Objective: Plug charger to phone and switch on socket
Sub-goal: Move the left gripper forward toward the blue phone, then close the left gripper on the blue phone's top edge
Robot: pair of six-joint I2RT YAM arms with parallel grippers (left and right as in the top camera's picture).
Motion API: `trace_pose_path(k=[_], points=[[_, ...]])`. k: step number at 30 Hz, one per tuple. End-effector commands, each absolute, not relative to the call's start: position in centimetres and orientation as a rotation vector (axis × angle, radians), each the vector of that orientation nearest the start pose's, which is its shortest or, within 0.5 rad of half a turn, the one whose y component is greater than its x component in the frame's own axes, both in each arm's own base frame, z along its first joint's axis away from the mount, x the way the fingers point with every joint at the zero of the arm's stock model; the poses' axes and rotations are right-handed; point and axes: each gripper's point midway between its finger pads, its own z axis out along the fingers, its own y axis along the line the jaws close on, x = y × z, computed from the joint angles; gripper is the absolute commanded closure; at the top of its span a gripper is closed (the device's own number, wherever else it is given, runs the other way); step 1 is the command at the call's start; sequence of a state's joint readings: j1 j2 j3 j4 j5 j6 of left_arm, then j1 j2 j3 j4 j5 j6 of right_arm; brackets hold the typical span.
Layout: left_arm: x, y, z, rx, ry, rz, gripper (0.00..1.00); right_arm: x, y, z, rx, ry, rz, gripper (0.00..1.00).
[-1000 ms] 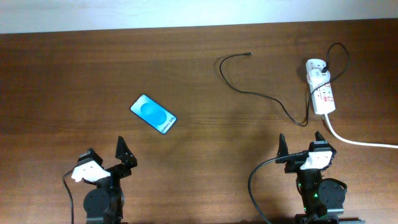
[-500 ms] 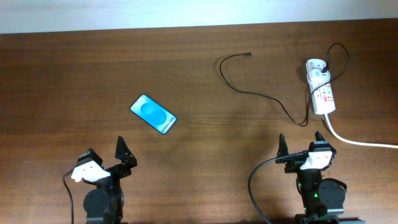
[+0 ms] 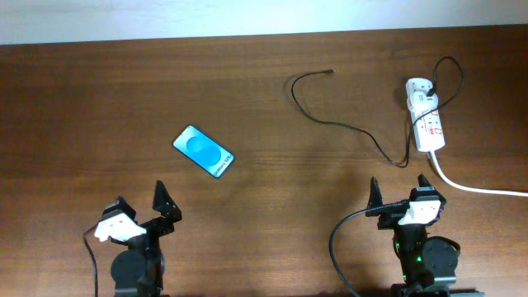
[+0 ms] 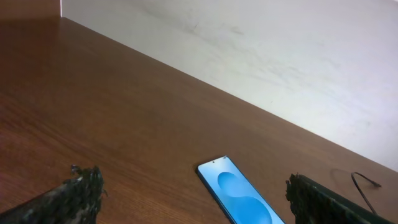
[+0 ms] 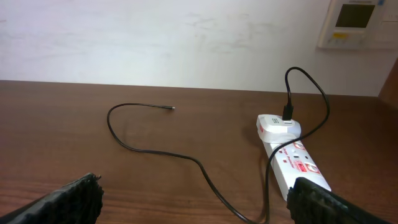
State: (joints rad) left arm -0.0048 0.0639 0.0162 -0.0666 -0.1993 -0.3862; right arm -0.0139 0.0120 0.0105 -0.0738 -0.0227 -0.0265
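Status, overhead view: phone (image 3: 204,151) lies flat on the wooden table (image 3: 82,99), screen up and lit blue, long axis running 10 to 4 o'clock, white-text end at 4; it sits at about 1 o'clock from the left gripper (image 3: 140,196), well apart from it; left claw released, fingers spread wide, nothing between them; left wrist view agrees, phone (image 4: 242,198) ahead between the two finger (image 4: 68,199) silhouettes, not touched.

Socket (image 3: 430,128) is a white strip with red marks at about 1 o'clock from the right gripper (image 3: 398,183), long axis roughly 12 to 6; white plug adapter (image 3: 421,89) seated at its 12 o'clock end; thick white cord (image 3: 478,188) leaves the 6 o'clock end and runs off the 3 o'clock edge of frame; switch position too small to tell.

Charger (image 3: 346,128) cable loops up out of the adapter, arcs round at 1 o'clock, crosses over the strip, reaches the table at the strip's 7 o'clock, then runs toward 10 o'clock and curls back to the connector tip (image 3: 330,73); tip lies loose on the wood, plugged into nothing, phone well apart at its 8 o'clock.

Right claw released too, empty, near the strip's 6 o'clock end but not touching; right wrist view shows the cable (image 5: 186,155) and strip (image 5: 298,168) ahead; wall panel (image 5: 354,22) at 1 o'clock on the wall.
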Motion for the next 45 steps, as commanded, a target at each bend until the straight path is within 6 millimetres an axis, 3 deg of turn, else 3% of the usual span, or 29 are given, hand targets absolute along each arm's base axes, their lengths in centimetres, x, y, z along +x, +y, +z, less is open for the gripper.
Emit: trace_pose_path(k=[1, 16, 21, 28, 45], points=[[24.5, 3.4, 14.8, -0.474, 1.622, -0.121, 0.01, 24.6, 0.1, 15.6, -0.026, 1.648, -0.008, 0.01], [24.6, 3.2, 14.8, -0.468, 1.623, -0.129, 0.01, 24.6, 0.1, 15.6, -0.026, 1.648, -0.008, 0.01], [24.9, 0.4, 14.9, -0.345, 1.658, -0.265, 0.01, 24.6, 0.1, 15.6, -0.026, 1.648, -0.008, 0.01], [24.7, 0.0, 17.5, -0.317, 1.616, -0.293, 0.01, 24.6, 0.1, 15.6, -0.026, 1.648, -0.008, 0.01], [23.9, 0.0, 20.4, -0.316, 1.605, -0.294, 0.01, 24.6, 0.1, 15.6, -0.026, 1.648, -0.008, 0.01]])
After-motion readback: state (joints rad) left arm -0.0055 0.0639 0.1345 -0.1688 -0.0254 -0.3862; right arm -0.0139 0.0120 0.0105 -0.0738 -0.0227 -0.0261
